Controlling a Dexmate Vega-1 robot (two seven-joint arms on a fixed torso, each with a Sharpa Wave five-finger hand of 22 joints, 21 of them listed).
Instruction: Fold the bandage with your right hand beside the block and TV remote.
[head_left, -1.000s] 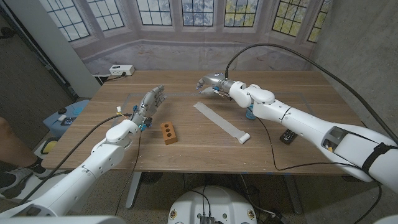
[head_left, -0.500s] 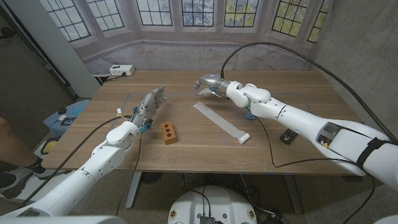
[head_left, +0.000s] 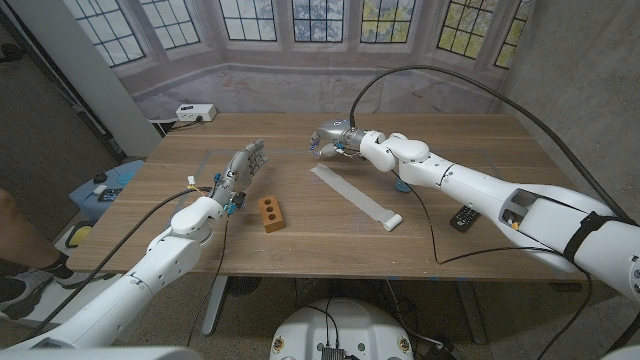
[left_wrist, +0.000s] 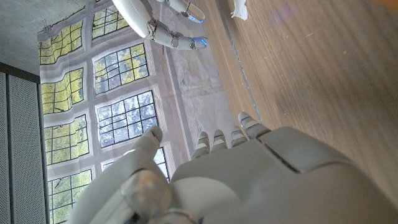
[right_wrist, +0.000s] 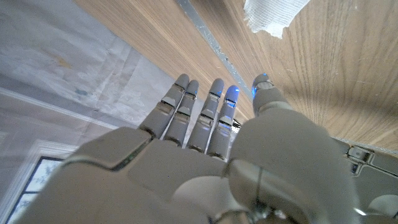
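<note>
Wooden table (head_left: 300, 240); printed bay-window backdrop (head_left: 300, 40) behind; grey concrete wall (head_left: 570, 70) right; grey panel (head_left: 60, 60) left.

— What colours are on the desk (head_left: 300, 235)?
— Its top is brown wood grain. The bandage (head_left: 354, 196) is a white strip, the block (head_left: 271, 212) orange-brown, the TV remote (head_left: 461, 217) near the right edge black.
— And the hands?
— The left hand (head_left: 240, 167) and right hand (head_left: 334, 137) are silver-grey on white arms; blue glints on the right hand's fingertips (right_wrist: 231, 94).
</note>
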